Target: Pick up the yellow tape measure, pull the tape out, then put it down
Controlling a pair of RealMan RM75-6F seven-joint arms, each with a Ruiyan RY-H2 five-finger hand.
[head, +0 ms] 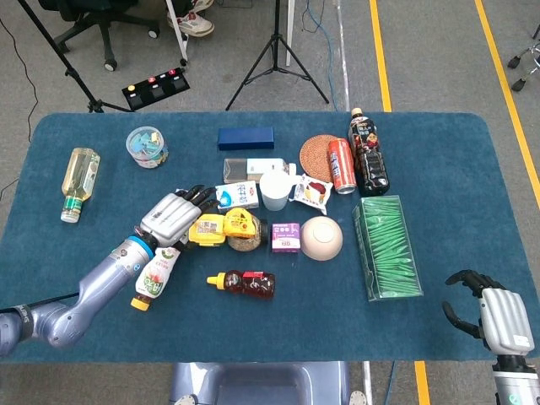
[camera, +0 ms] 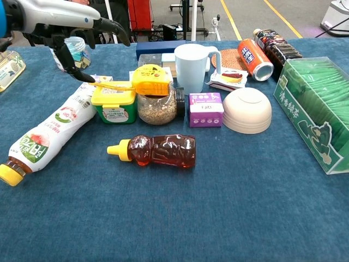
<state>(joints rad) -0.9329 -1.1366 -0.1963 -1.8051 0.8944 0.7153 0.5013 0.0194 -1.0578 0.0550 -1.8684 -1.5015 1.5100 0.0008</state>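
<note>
On the far left of the blue cloth worktop [head: 101,337] lies a clear glass bottle of pale yellow liquid [head: 78,181]. Next to it stands a round clear plastic tub of coloured clips [head: 147,146].

My left hand [head: 173,215] comes next. In the chest view its dark fingertips [camera: 82,75] are close to the end of the thin yellow tape [camera: 112,85]. The hand is open and does not hold the tape tip. A long soft white squeeze bottle with a yellow cap [camera: 46,137] lies under that arm.

The yellow plastic tape measure [camera: 151,79] is just right of the hand. It sits on top of a glass jar of brown seeds [camera: 156,108], beside a yellow and green tub [camera: 113,103]. A short bit of tape is already out.

I think the case is hard, smooth and a little heavy for its size. It could slide off the jar. I would hold its 2 flat sides. The tape is thin and springy, and it will want to snap back.

In front lies a bear-shaped bottle of brown honey [camera: 158,151]. Further right are a purple box [camera: 205,109], an upside-down cream bowl [camera: 248,110] and a clear box of green sticks [camera: 313,114].

My right hand [head: 494,314] is at the far right, empty, with fingers curled loosely apart.
</note>
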